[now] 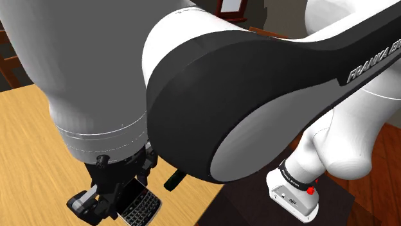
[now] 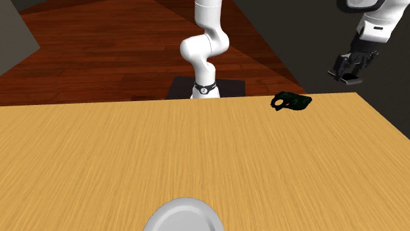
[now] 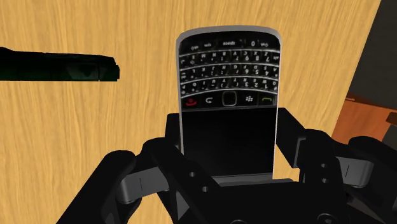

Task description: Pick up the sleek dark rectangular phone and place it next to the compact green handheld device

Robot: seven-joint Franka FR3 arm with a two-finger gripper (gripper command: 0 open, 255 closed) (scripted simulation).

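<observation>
Second exterior view, read from 9 o'clock across to 3 o'clock. A pale grey plate (image 2: 182,216) sits at the near edge of a wooden table (image 2: 98,157). The white arm's base (image 2: 205,46) rises beyond the far edge, towards 12 o'clock. A small, very dark green handheld device (image 2: 292,102) lies on the table near its far corner. The black gripper (image 2: 348,69) hangs in the air at about 2 o'clock from the device, raised off the wood.

Wrist view. The 2 fingers (image 3: 170,137) are clamped on the long sides of a black phone (image 3: 229,95) with a silver rim. Its keyboard end juts out past the fingertips, and it is carried above the table, touching nothing else. The device shows as a dark green bar well apart from the phone, off 1 long side near the keyboard end. Its long axis crosses the phone's at roughly a right angle.

Judged from this, the coming move runs towards 8 o'clock in the second exterior view, and downward. The phone should land just beside the device, not on it.
</observation>
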